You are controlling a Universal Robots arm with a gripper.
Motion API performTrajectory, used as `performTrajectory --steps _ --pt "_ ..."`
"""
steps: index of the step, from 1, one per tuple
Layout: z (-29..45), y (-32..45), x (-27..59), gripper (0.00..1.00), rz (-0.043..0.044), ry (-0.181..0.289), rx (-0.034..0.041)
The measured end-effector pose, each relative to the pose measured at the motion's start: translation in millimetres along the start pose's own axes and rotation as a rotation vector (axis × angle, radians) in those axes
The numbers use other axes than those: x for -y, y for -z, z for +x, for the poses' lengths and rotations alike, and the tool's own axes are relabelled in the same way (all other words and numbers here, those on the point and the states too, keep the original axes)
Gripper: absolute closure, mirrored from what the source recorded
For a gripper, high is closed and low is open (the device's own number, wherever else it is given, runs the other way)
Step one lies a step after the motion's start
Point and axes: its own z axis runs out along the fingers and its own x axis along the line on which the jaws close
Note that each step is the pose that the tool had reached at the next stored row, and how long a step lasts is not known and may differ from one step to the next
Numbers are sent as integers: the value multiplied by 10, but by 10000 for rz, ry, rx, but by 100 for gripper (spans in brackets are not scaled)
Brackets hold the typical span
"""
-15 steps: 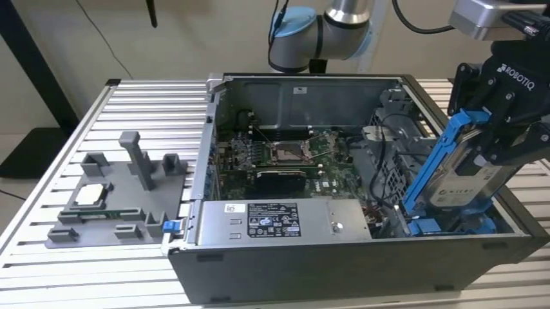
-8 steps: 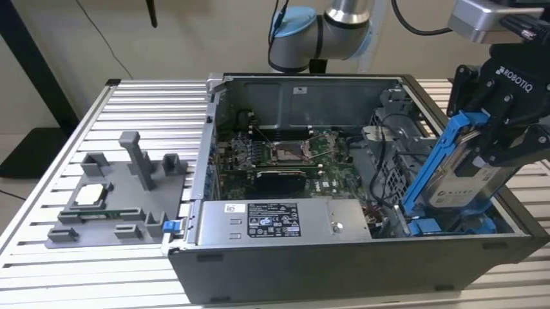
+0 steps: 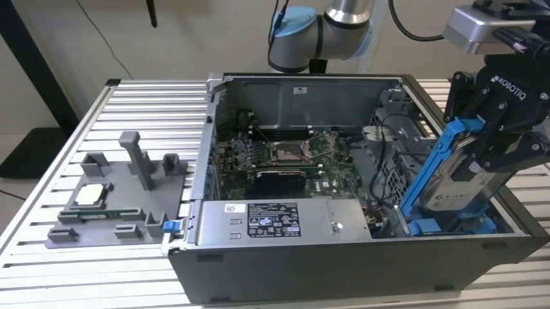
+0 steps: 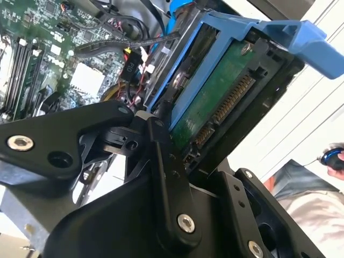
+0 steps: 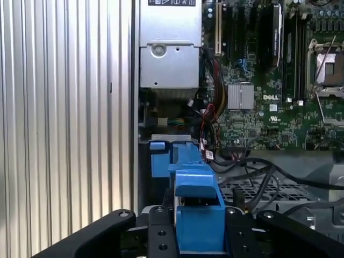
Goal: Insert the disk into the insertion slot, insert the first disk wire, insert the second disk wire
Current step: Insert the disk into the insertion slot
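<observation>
2 fingers (image 3: 507,151) clamp the disk (image 3: 453,180) — tilted, lower edge at the insertion slot (image 3: 427,226), upper end free above the case (image 3: 344,264).

Between the jaws of the black gripper (image 3: 490,158), the disk (image 3: 452,192) is silver-grey with a white label and its carrier bracket (image 3: 427,164) is bright blue; the second wrist view shows its underside as a green board with gold contacts. Below the jaws, the insertion slot (image 3: 427,226) is grey metal with blue rails. Beyond them the motherboard (image 3: 245,158) is dark green, the wires (image 5: 207,115) red and black, the table (image 3: 94,270) pale silver and ribbed.
</observation>
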Motion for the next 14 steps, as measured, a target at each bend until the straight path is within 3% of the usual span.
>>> performTrajectory --steps 14 --pt "-2 -246 10 100 0 0 -1"
